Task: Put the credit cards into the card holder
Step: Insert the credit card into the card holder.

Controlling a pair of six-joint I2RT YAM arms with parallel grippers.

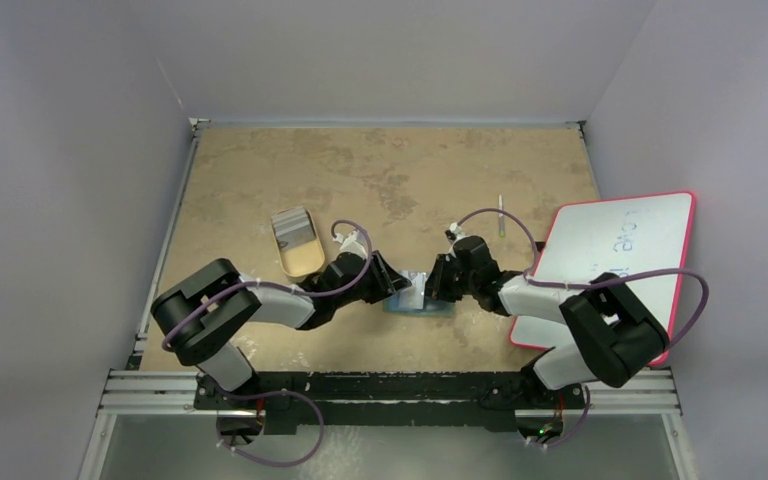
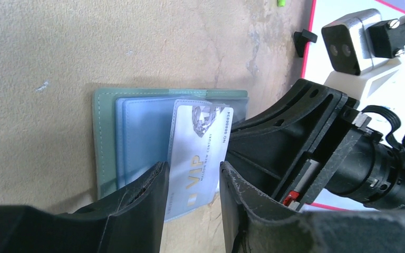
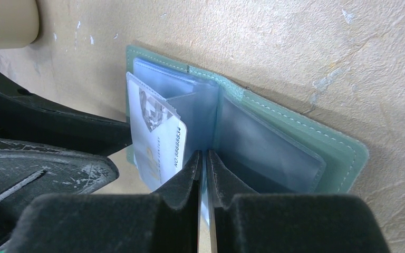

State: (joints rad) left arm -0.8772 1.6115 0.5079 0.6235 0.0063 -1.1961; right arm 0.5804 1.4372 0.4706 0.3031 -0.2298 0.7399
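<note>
Step in hand: insertion of one card. The grey-green soft bifold card holder lies open and flat on the mottled tan surface, between the two arms.

The left gripper has its jaws part open at a pale silver plastic VIP card, not yet gripping it. The card is tilted, with its leading short edge down at the clear bluish sleeves on the half nearer the left arm, and most of its length is already inside the clear sleeve.

The right gripper has its jaws clenched, tips planted at the centre fold. It looks like it is pinning the card holder down. Whether a sleeve leaf is nipped between the tips cannot be told.

Next move, as a judgement: the left arm pushes the VIP card along its length at a shallow angle, deeper into the sleeve, while the right gripper stops the card holder sliding. Only then should the left arm draw back. The likely snag is the card edge catching inside the sleeve.

Containers:
- **Card holder** — the sleeve on the half nearer the right arm looks empty, and no card is seen fully seated anywhere.
- **Tan oval tray** — sits beyond the left arm, well apart from the card holder. A pale grey patch at its far end is possibly more cards, too small to tell.
</note>
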